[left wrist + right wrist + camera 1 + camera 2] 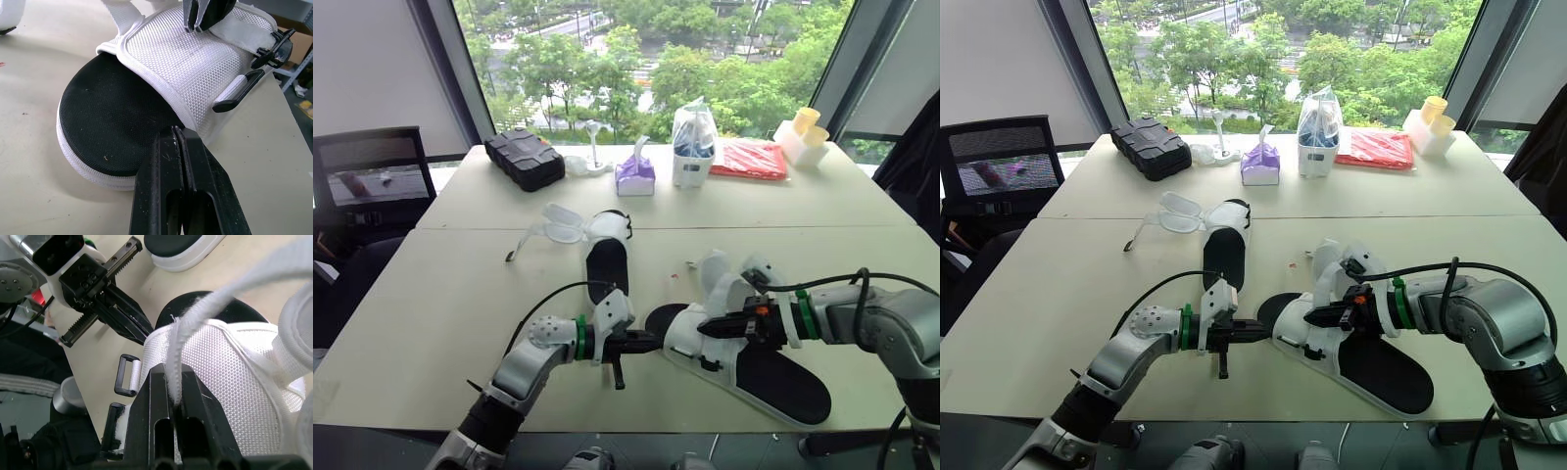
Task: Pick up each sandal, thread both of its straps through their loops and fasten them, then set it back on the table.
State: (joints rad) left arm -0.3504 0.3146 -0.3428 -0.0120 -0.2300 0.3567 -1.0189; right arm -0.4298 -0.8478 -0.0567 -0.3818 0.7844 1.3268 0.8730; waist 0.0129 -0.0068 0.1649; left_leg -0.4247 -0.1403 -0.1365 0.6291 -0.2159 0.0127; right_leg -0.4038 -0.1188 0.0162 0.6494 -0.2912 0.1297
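Note:
The near sandal (766,380), black-soled with a white mesh upper (195,68), lies at the table's front, right of centre. My left gripper (644,341) is shut at its toe end, its fingertips (178,131) resting against the rim of the mesh upper. My right gripper (705,330) is over the upper and shut on a white strap (220,303), which runs up and away from its fingers. Black plastic loops (239,90) hang at the side of the upper. The second sandal (607,264) lies farther back at mid-table with its straps loose.
Along the far edge stand a black case (524,157), a purple tissue box (634,176), a clear bag (693,147), a red packet (749,159) and yellow cups (806,122). The far sandal's loose whitish straps lie beside it. A chair (372,176) stands left of the table.

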